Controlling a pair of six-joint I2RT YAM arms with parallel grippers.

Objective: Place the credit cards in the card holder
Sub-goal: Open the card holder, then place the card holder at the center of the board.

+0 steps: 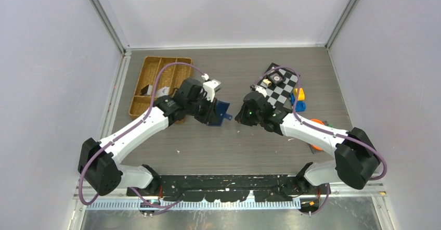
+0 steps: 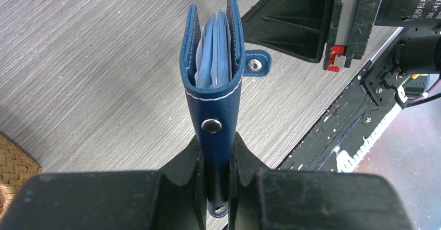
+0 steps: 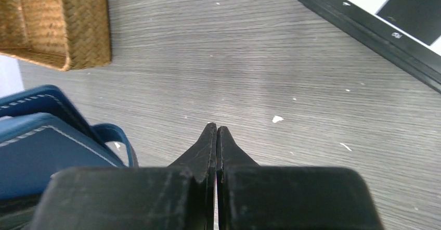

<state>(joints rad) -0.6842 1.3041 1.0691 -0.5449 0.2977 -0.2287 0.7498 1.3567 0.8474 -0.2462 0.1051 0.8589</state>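
Observation:
My left gripper (image 1: 212, 113) is shut on the spine of the navy-blue card holder (image 1: 221, 109) and holds it upright above the table. In the left wrist view the card holder (image 2: 213, 79) stands between my fingers (image 2: 187, 162), its mouth slightly open, with light blue pockets and the snap tab (image 2: 256, 63) showing. My right gripper (image 1: 242, 117) is shut and empty, just right of the holder; its tips (image 3: 216, 128) sit low over bare table, with the holder (image 3: 41, 147) at the left. A dark card (image 1: 276, 77) and a small tan piece (image 1: 266, 82) lie on the checkerboard's far end.
A brown wicker tray (image 1: 156, 76) with small white and dark flat pieces stands at the back left, behind my left arm. The checkerboard (image 1: 283, 92) lies at the back right, with a blue and yellow toy car (image 1: 299, 101) and an orange object (image 1: 317, 122) beside it.

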